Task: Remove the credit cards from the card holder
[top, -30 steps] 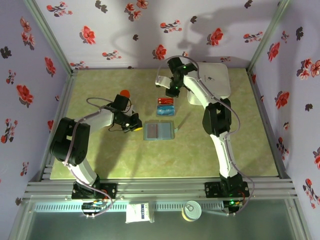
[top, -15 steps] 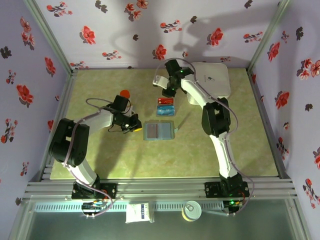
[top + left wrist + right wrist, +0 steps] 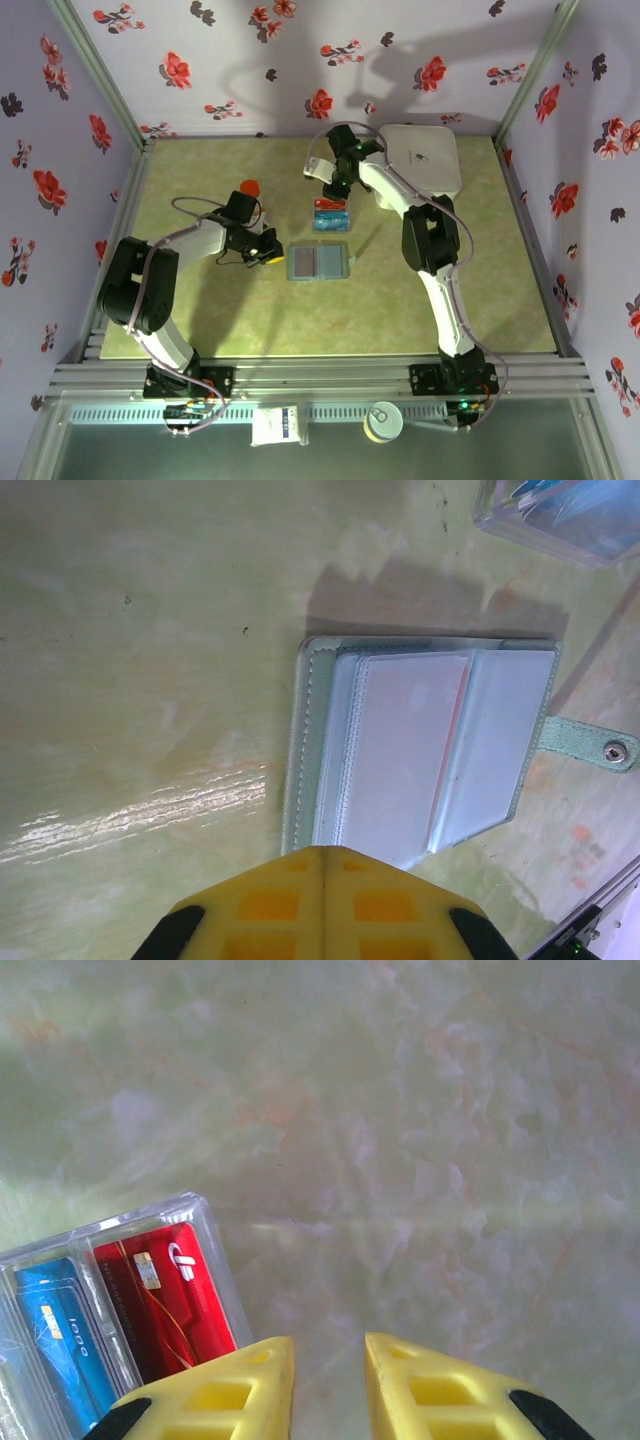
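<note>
On the green bench (image 3: 200, 310) the white square box (image 3: 425, 160) sits beyond and to the right of the card holder (image 3: 318, 262), which lies open and flat. Just beyond the card holder, a clear plastic piece (image 3: 200, 1220) holds the blue card (image 3: 60, 1345) and, farther on, the red card (image 3: 165, 1305). My left fingers (image 3: 322, 890) are clenched on nothing just beside the card holder's left edge, and my right fingers (image 3: 333, 186) hover beyond the red card, slightly parted and empty.

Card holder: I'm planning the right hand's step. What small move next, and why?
Probably move the right hand over to the card holder: its jaws stand slightly apart and empty, the red card and blue card already lie in the clear tray, and a pale card shows in the holder's sleeve.
</note>
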Robot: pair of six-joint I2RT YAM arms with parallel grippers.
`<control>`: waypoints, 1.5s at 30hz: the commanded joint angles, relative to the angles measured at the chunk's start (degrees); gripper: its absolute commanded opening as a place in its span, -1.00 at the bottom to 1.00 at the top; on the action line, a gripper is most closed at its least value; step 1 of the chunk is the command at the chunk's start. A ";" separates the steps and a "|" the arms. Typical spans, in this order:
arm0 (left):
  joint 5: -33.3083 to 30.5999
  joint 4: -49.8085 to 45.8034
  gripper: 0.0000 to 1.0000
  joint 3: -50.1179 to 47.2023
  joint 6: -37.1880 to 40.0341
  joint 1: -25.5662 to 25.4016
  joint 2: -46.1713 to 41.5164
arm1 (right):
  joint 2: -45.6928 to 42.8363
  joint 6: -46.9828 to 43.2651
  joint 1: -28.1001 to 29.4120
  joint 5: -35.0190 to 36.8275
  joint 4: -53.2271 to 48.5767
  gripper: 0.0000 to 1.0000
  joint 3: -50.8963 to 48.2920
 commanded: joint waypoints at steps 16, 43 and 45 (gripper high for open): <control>1.76 4.63 -1.00 -0.36 -1.21 0.43 -0.14 | -20.85 40.64 5.53 3.29 20.58 -0.42 -25.71; 3.00 6.40 -1.00 -1.83 -1.37 -2.68 5.26 | -26.09 93.69 12.08 -16.83 39.12 -0.48 -54.95; 2.83 5.90 -1.00 -1.64 -0.87 -2.70 5.68 | -26.06 94.06 12.50 -16.71 39.13 -0.43 -55.57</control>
